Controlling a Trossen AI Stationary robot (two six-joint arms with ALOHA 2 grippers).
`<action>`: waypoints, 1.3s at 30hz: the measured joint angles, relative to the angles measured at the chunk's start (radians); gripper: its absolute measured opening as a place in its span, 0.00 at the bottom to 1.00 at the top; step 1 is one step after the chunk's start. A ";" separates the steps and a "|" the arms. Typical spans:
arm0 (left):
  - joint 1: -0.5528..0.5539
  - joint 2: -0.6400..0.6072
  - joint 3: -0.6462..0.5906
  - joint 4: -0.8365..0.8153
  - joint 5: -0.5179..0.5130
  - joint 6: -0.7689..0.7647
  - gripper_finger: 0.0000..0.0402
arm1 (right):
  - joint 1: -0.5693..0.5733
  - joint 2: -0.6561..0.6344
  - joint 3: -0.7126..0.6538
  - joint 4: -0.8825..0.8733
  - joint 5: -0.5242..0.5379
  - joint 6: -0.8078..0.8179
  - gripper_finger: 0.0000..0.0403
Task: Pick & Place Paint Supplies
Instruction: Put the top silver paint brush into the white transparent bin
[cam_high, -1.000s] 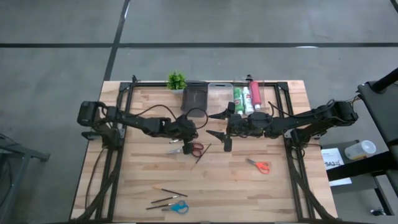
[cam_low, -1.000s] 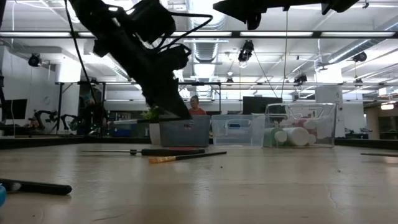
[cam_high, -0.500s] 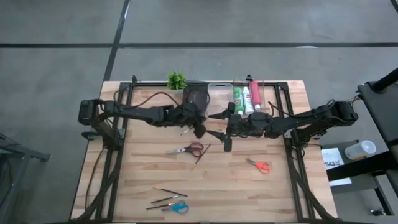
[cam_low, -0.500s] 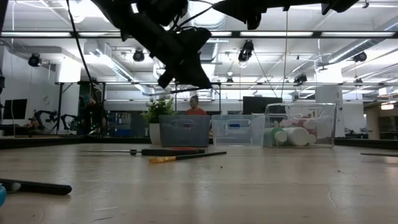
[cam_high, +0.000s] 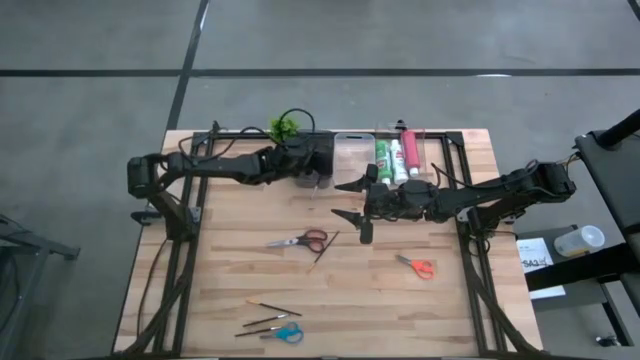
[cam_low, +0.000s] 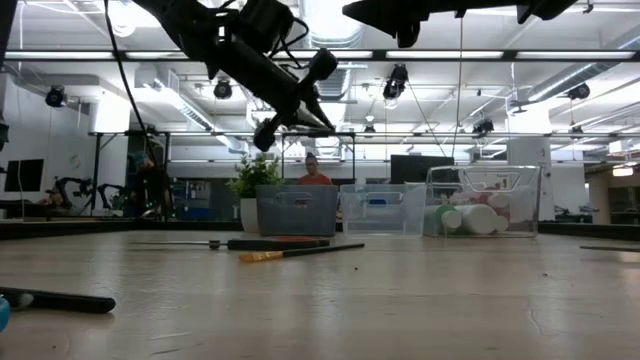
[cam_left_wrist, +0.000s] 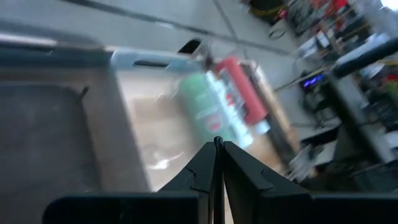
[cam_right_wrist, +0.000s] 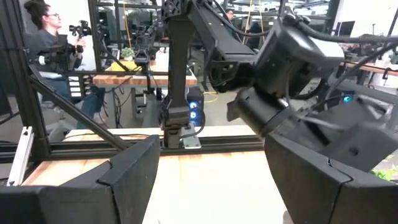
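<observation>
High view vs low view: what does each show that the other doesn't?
Only the high view: the plan layout. The left end effector is directly over the grey bin, the right end effector is open over mid-table, and the orange-handled scissors lie off to the right.
Only the low view: the left end effector's height above that bin, and a person behind the bins.
Both: the grey bin, the paint tubes and the potted plant.

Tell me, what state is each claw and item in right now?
left gripper: shut on a thin brush, above the dark bin.
right gripper: open, empty, above the table.
paint tubes: lying in the clear bin.
red-handled scissors: flat on the table.
</observation>
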 joint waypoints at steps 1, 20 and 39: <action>0.005 0.000 0.000 0.023 -0.003 -0.001 0.08 | 0.000 0.000 0.000 0.000 0.000 0.001 0.71; 0.035 0.284 0.197 0.199 -0.091 -0.084 0.08 | 0.000 0.000 0.000 -0.002 0.000 0.000 0.71; 0.081 0.417 0.364 0.030 -0.156 -0.162 0.08 | 0.000 0.000 0.000 -0.004 0.001 0.001 0.71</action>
